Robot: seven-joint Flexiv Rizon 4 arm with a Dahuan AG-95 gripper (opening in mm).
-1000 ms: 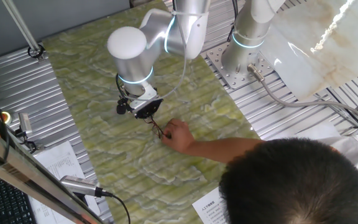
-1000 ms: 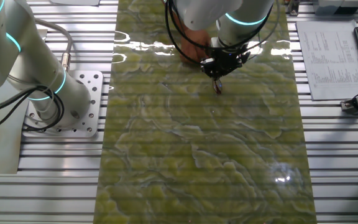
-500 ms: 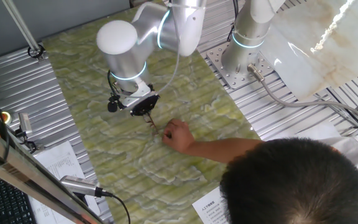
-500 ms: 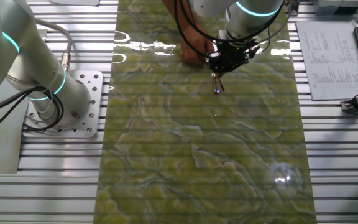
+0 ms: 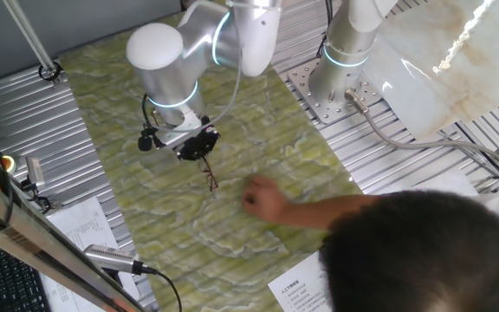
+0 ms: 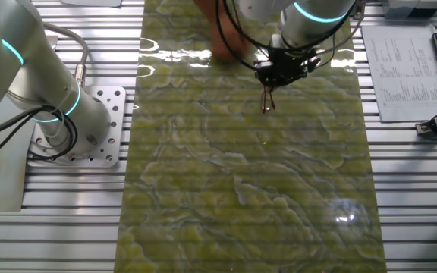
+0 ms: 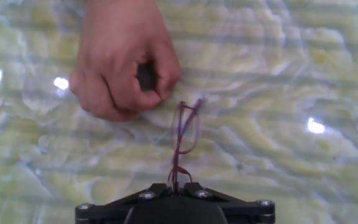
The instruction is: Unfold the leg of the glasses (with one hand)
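The glasses (image 7: pixel 186 129) have a thin reddish-brown wire frame and hang from one leg below my gripper (image 7: pixel 174 185). The black gripper is shut on the end of that leg, and the frame dangles just over the green marbled mat. In one fixed view the glasses (image 5: pixel 210 178) hang under the gripper (image 5: pixel 199 154). In the other fixed view the glasses (image 6: pixel 266 99) hang under the gripper (image 6: pixel 274 76). A person's bare hand (image 7: pixel 123 62) is closed in a fist beside the glasses and apart from them.
The person's arm (image 5: pixel 319 208) reaches in from the right, with their head at the near right. A second robot arm's base (image 5: pixel 340 65) stands at the mat's far right edge. Papers (image 6: pixel 404 68) and a keyboard lie beside the mat.
My gripper has risen a little, carrying the glasses by the leg. The person's hand has let go of the glasses and drawn back.
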